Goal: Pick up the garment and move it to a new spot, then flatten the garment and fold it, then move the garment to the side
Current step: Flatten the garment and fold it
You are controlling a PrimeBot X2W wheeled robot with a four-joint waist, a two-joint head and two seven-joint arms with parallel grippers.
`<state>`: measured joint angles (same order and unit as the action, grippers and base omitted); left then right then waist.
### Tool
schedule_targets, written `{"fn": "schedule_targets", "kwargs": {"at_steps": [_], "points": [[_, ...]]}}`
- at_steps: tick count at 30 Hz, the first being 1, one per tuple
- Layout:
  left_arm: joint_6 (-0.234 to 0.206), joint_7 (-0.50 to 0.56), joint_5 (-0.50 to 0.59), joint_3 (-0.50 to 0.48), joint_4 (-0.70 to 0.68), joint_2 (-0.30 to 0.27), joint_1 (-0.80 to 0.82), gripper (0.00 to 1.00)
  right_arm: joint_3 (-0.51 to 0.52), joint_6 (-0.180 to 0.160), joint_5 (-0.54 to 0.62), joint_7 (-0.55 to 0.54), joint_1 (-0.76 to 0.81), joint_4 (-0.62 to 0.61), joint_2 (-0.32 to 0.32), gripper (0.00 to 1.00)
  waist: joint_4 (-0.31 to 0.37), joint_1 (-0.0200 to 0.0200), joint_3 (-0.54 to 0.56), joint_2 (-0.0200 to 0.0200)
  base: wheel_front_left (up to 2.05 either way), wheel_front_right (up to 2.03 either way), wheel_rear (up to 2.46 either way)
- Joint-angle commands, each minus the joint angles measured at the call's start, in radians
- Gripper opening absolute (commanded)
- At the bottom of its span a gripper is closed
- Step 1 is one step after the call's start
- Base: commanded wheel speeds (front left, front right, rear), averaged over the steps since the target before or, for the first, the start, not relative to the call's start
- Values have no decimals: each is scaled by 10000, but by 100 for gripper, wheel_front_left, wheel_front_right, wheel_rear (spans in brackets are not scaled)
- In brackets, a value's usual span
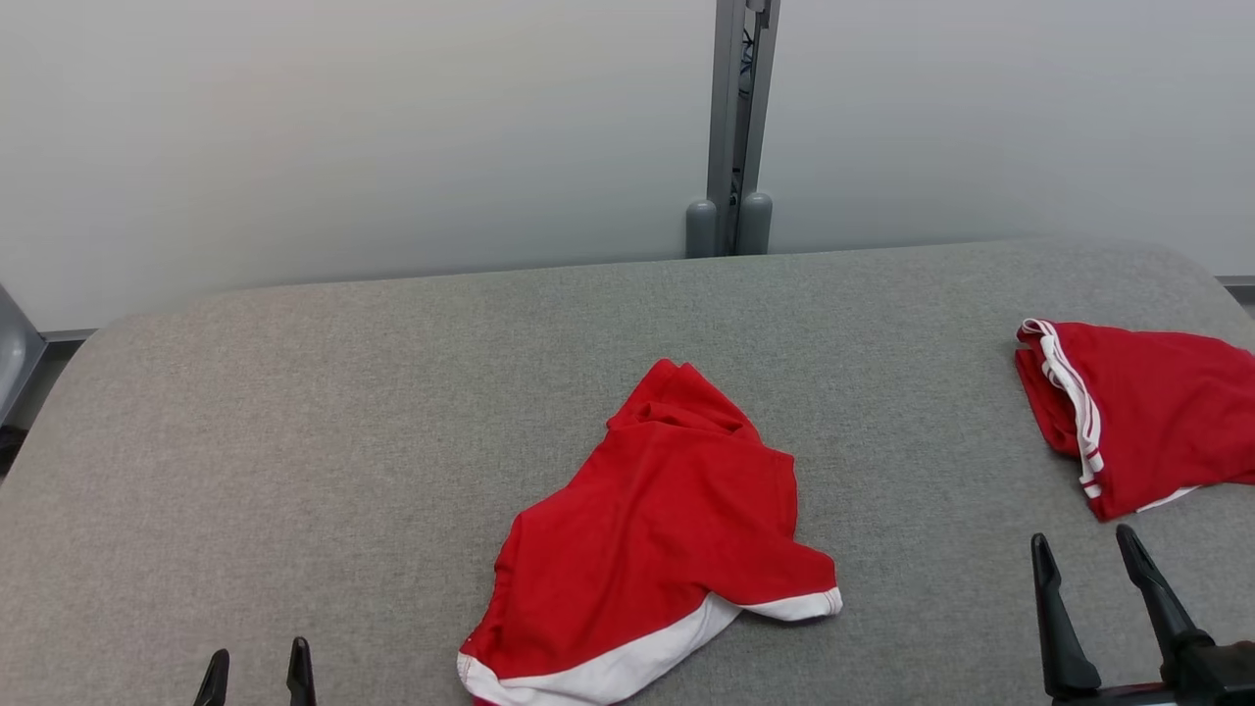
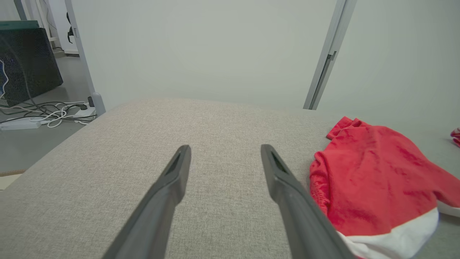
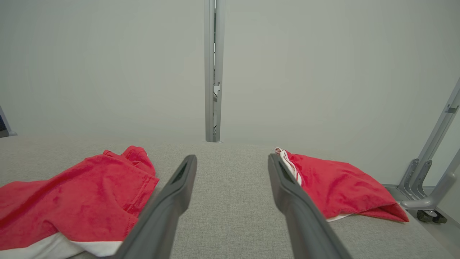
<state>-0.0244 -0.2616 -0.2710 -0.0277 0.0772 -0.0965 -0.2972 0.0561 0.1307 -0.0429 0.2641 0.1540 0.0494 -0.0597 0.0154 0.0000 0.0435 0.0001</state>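
A red garment (image 1: 657, 520) with a white band lay crumpled near the middle of the grey counter (image 1: 294, 412), close to the front edge. The white band was at the near end. A second red cloth (image 1: 1147, 412) with white stripes lay well apart from it, at the right end of the counter. The left gripper (image 1: 258, 652) hung low at the front left, well to the left of the garment. Its jaws were spread wide with nothing between them. The right gripper (image 1: 1081, 537) hung at the front right, between the garment and the cloth but nearer the cloth, and it touched neither. Its jaws were spread wide too, and empty. Behind the counter stood a pale wall (image 1: 343, 127) with a grey post (image 1: 730, 127) in the middle.
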Motion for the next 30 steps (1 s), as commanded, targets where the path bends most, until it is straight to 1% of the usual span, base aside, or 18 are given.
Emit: {"fn": "schedule_targets", "kwargs": {"at_steps": [1,4,9,15,18,19,20,21,23,25,27,30], "points": [[122,-42,165,-132,-17,50,53,100,-31,2,69,1,7,33,-9,100,34,0,-36,-1,0,0,0],[318,-42,308,-312,-28,186,144,100,-97,2,83,1,-84,34,-2,100,79,0,-81,-1,0,0,0],[502,-43,519,-541,-19,310,218,100,-94,2,85,1,-160,-65,-2,100,124,0,-109,-1,0,0,0],[608,-43,629,-695,-29,396,212,100,-87,2,91,1,-150,-81,-7,100,162,0,-59,-1,0,0,0],[647,-43,693,-648,-192,415,271,100,-338,2,-89,1,-226,-7,-44,100,177,0,-87,-1,0,0,0],[700,-42,743,-554,-288,422,319,100,-548,2,-243,-1,-263,179,-105,100,182,0,-128,-1,0,0,0],[806,-42,700,-414,-279,427,345,100,-955,2,-473,-65,-228,632,-243,100,183,0,-174,-1,0,0,0],[936,49,635,-188,-133,431,345,100,-1609,3,-608,-460,-384,942,-561,100,177,0,-217,-1,0,0,0],[1239,969,478,401,138,275,464,100,-2976,0,-1038,-1697,-976,1355,-1312,100,193,0,-340,-1,0,0,0],[1375,1912,268,844,123,29,779,100,-4161,0,-1556,-2837,-1555,1511,-1890,100,207,0,-524,-1,0,0,0],[1491,2795,12,1277,29,-147,1035,100,-4877,0,-1912,-3624,-2228,1633,-2413,100,169,0,-831,-1,0,0,0],[1551,3976,-505,1895,-84,-484,1411,100,-5585,0,-2513,-4362,-3017,1898,-2764,100,17,0,-1227,-1,0,0,0]]}}
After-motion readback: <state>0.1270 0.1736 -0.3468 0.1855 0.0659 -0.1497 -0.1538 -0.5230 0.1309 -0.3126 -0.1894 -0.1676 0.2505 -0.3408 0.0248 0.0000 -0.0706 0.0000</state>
